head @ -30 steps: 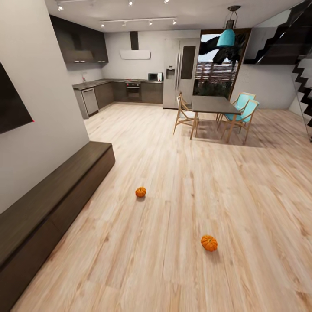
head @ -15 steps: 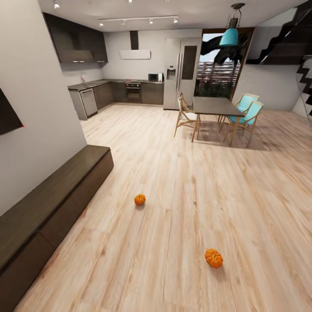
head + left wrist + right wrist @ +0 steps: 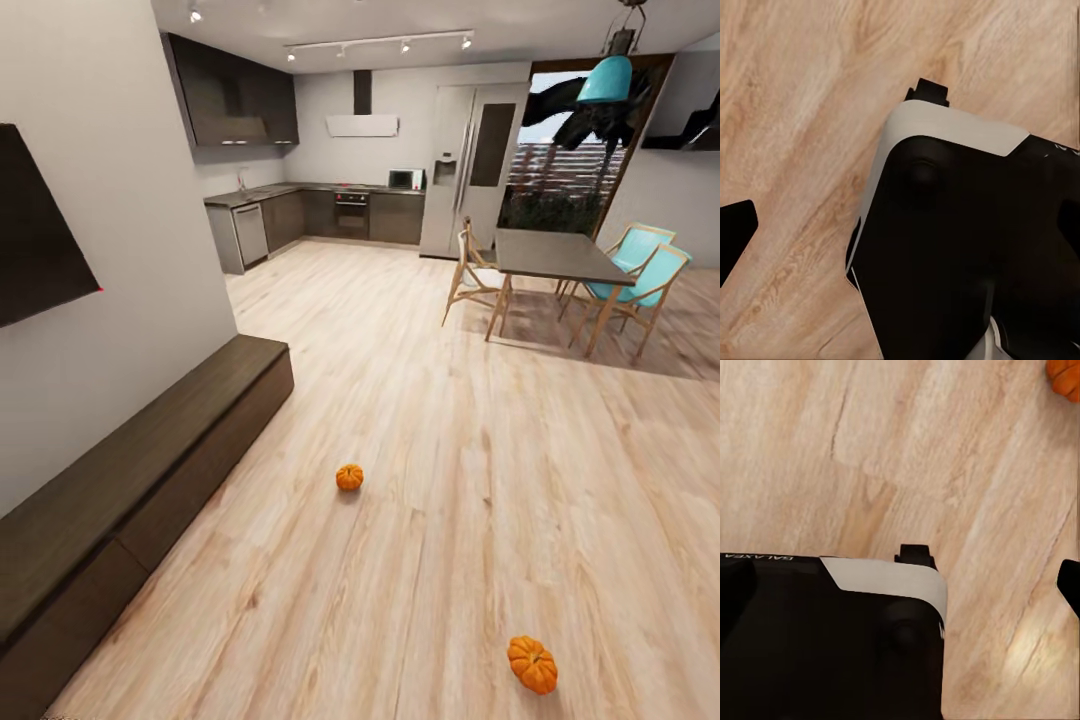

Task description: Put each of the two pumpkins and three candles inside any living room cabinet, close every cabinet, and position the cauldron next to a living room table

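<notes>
Two orange pumpkins lie on the wooden floor: one mid-room, the other close at the lower right. An orange edge of a pumpkin also shows in the right wrist view. The long dark-brown cabinet runs along the left wall with its fronts closed. A dark-topped table stands far right. My left gripper and right gripper hang over the floor beside the robot's black-and-white base, fingertips wide apart, holding nothing. The candles and the cauldron are out of view.
Wooden and turquoise chairs ring the table. A dark screen hangs on the left wall above the cabinet. The kitchen counter and a fridge line the far wall. Open floor stretches between the cabinet and the pumpkins.
The whole picture has shifted: the camera moved forward and turned left. The pumpkins now sit lower in the picture and the table further right. The things themselves have not moved.
</notes>
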